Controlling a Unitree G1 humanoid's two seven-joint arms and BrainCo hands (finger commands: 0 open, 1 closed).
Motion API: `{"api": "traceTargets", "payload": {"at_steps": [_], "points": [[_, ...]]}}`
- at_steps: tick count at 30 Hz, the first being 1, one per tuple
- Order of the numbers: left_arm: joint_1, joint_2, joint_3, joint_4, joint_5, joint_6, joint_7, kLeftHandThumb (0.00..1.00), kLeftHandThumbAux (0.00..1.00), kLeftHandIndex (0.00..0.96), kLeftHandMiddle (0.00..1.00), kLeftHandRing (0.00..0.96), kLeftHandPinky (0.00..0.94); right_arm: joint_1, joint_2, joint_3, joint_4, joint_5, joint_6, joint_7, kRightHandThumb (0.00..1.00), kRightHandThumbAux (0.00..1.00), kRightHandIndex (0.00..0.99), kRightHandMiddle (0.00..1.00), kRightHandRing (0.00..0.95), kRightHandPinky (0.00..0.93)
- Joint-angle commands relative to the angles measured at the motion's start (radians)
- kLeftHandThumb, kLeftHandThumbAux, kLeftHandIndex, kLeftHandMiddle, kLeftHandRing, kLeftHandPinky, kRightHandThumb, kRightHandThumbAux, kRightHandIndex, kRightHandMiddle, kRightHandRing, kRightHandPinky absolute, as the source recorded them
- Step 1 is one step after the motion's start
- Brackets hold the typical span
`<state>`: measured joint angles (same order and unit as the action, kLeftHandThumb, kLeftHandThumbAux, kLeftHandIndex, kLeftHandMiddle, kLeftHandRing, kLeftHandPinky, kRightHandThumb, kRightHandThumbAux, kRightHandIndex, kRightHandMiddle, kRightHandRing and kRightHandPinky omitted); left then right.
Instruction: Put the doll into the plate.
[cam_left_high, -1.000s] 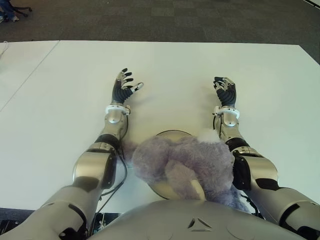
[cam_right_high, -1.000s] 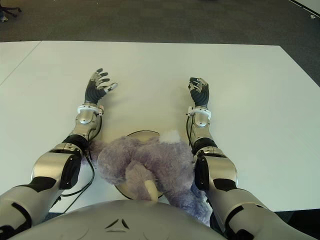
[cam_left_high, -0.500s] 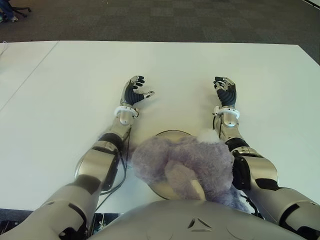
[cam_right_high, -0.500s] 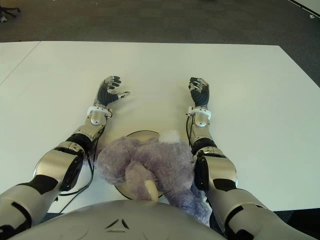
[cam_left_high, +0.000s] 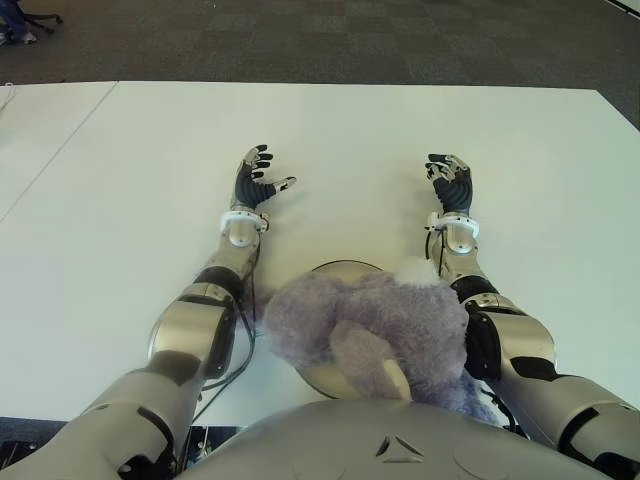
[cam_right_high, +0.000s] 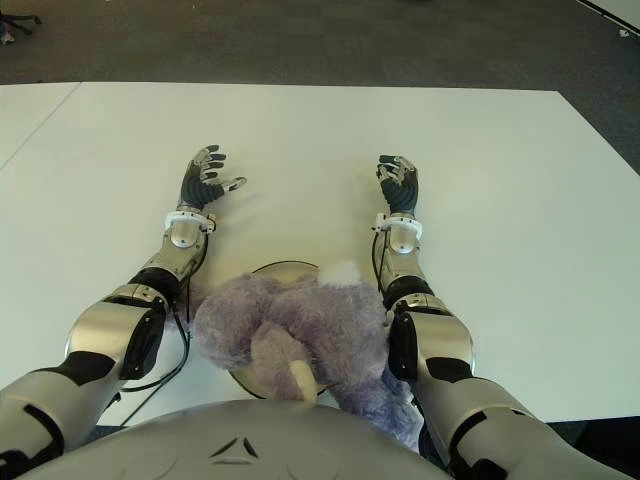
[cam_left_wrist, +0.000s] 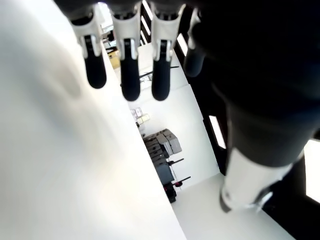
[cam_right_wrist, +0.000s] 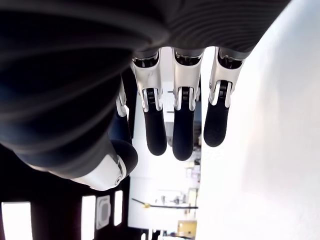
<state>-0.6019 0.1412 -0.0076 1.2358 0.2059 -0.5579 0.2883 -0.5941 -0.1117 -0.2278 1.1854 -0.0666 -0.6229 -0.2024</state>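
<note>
Both robot hands reach forward over the white bench (cam_left_high: 120, 160), well apart from each other and holding nothing. On the left, the robot hand (cam_left_high: 253, 178) is raised with its palm turned inward, its dark fingers (cam_left_wrist: 130, 75) fanned out and the thumb stuck out sideways toward the centre; its own wrist view shows three black rubbery fingertips held straight and apart above the pale surface. On the right, the robot hand (cam_left_high: 451, 180) is extended with its palm turned upward and inward, its fingers (cam_right_wrist: 183, 132) loosely bent, parted and gripping nothing; the wrist view shows silver-jointed fingers ending in smooth black tips, with the thumb off to one side. Each forearm is a glossy silver-grey shell with black joint sections and a white ring at the wrist, and thin black cables run along the left forearm near the elbow. Between the two elbows, close to the robot's chest, the doll (cam_left_high: 370, 325) lies on the plate (cam_left_high: 345, 270). It is a shaggy, fluffy plush of lilac-grey fur with a small white tuft on its far right side and a cream-coloured patch on its near side, and it covers most of the plate and spills over the rim toward the right forearm. What shows of the plate is round, smooth and cream-coloured. Beyond the matte, flat bench lies dark grey carpeted floor (cam_left_high: 400, 40).
</note>
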Motion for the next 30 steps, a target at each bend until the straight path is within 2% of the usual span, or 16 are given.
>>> {"api": "traceTargets", "payload": {"at_steps": [1,24,30], "points": [[0.229,-0.070,0.035,0.122,-0.033,0.090,-0.052,0.000,0.837,0.191,0.255,0.236,0.211,0.261,0.059,-0.004,0.155,0.004,0.068,0.009,0.669,0.745,0.399,0.308,0.310,0.310],[0.222,-0.089,0.093,0.123,-0.047,0.094,-0.014,0.000,0.851,0.203,0.243,0.223,0.218,0.256,0.060,-0.019,0.155,0.006,0.074,0.024,0.670,0.746,0.400,0.301,0.318,0.337],[0.224,-0.092,0.096,0.122,-0.037,0.079,0.024,0.000,0.821,0.228,0.258,0.225,0.147,0.255,0.059,-0.016,0.156,0.001,0.079,0.019,0.668,0.746,0.399,0.298,0.315,0.323]]}}
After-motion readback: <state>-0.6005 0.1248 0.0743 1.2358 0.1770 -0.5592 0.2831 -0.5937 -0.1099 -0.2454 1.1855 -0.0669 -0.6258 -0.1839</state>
